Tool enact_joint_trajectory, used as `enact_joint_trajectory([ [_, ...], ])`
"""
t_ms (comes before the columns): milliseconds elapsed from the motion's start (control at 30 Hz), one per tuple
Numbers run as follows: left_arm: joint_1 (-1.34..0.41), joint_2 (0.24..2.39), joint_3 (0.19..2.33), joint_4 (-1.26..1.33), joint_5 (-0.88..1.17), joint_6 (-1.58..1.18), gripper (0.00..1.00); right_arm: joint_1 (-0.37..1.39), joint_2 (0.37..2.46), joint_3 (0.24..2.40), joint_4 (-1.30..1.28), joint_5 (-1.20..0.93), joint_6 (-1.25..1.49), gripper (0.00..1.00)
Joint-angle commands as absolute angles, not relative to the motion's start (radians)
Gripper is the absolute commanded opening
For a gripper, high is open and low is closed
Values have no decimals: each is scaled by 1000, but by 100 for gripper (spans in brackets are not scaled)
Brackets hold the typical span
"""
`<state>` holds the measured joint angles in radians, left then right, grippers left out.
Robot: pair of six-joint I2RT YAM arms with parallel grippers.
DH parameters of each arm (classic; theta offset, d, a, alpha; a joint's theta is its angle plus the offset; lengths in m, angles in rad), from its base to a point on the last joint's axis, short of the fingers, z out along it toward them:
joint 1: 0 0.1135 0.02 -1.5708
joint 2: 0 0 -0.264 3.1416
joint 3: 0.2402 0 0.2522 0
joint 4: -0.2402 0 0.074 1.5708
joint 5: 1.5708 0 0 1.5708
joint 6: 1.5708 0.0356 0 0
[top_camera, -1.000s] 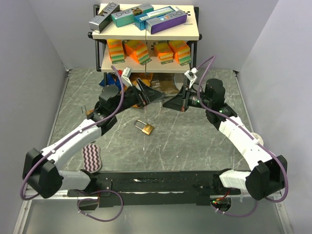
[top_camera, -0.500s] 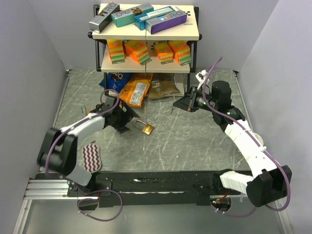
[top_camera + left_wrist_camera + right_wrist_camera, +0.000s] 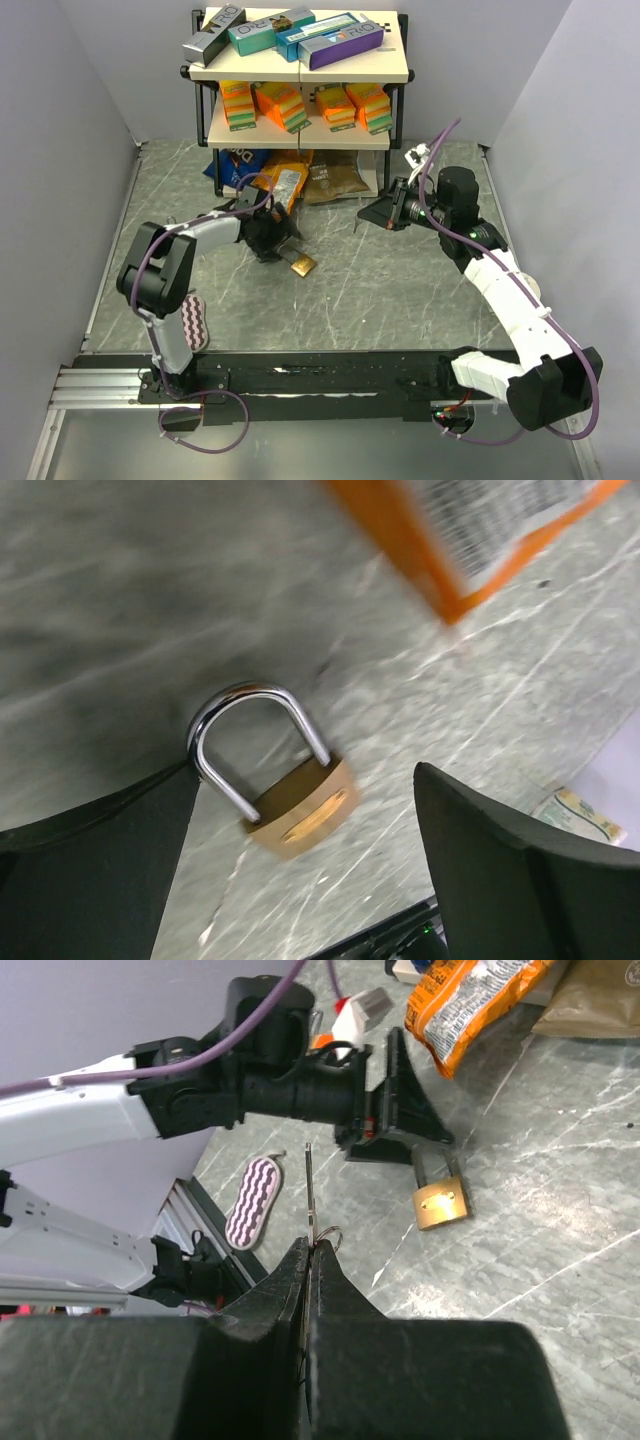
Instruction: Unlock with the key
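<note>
The little brass padlock lies flat on the table between the spread-wide fingers of the left gripper, looking hard, heavy and slippery (best squeezed by its flat sides), while the right gripper pinches the thin key tight.

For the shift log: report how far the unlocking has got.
Done: the right end effector is shut on the key. In hand: the open left end effector straddles the padlock lying on the table. Left: the key is apart from the padlock, not inserted, and the shackle looks closed.
</note>
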<state>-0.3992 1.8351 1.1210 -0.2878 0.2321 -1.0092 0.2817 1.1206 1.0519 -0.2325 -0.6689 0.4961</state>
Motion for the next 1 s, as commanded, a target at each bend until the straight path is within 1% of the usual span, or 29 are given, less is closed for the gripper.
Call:
enact_joint_trajectory([
  [0, -419, 1927, 1178, -273, 248, -953, 95, 281, 1126, 1127, -232, -657, 476, 0],
  [100, -422, 1974, 1265, -288, 232, -931, 95, 282, 1131, 1135, -244, -652, 469, 0],
  [200, -428, 2043, 1397, -349, 209, -898, 94, 281, 1134, 1140, -256, -644, 462, 0],
  [300, -445, 2048, 1436, -388, 184, -853, 94, 279, 1134, 1149, -275, -634, 448, 0],
  [567, -541, 1974, 1404, -563, 16, -709, 95, 281, 1153, 1155, -284, -632, 439, 0],
  [667, -581, 1954, 1382, -610, 3, -660, 95, 282, 1161, 1151, -273, -649, 446, 0],
  [867, -630, 1971, 1394, -683, -63, -611, 96, 281, 1152, 1126, -253, -664, 462, 0],
  [967, -650, 2003, 1410, -722, -118, -603, 94, 281, 1138, 1117, -253, -661, 462, 0],
])
